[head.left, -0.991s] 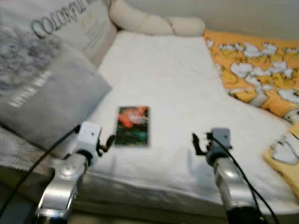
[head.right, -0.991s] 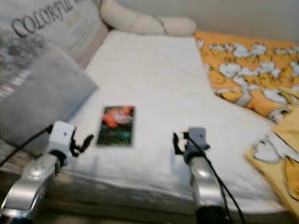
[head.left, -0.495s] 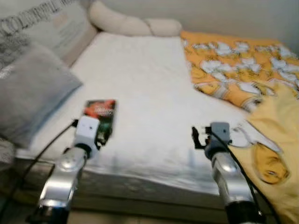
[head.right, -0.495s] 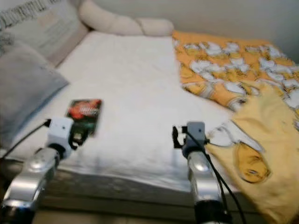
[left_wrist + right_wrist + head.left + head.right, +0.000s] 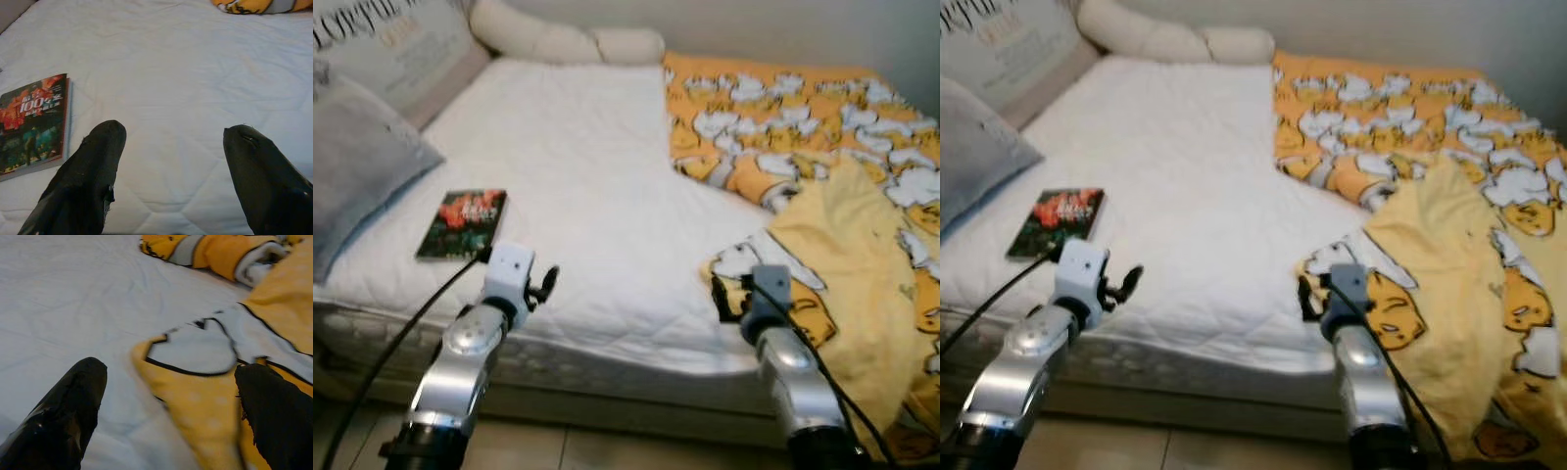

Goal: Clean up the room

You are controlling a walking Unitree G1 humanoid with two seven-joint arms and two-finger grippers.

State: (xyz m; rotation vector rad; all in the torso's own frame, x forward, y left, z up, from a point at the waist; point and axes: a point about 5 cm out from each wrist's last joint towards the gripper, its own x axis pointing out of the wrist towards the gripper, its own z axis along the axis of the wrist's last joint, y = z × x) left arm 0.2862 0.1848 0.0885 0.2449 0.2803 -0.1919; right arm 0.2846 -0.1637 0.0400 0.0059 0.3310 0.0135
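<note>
A dark book (image 5: 462, 223) with a red and green cover lies flat on the white mattress (image 5: 578, 166), near its front left edge. My left gripper (image 5: 546, 284) hovers over the mattress front edge, just right of the book (image 5: 33, 122), open with nothing between its fingers (image 5: 98, 161). A rumpled orange cartoon blanket (image 5: 783, 108) covers the bed's right side. A yellow fold of the blanket with a white patch (image 5: 195, 350) spills over the front edge. My right gripper (image 5: 717, 297) stands open at that fold's left corner, holding nothing.
A grey pillow (image 5: 352, 162) and a printed cushion (image 5: 391, 44) lean at the left end of the bed. A cream bolster (image 5: 558, 41) lies along the back wall. Tiled floor (image 5: 607, 446) runs below the bed's front edge.
The camera has swung right, so the book and pillows slid left in the picture and more of the orange blanket and its yellow fold came into view. Both grippers stay open.
</note>
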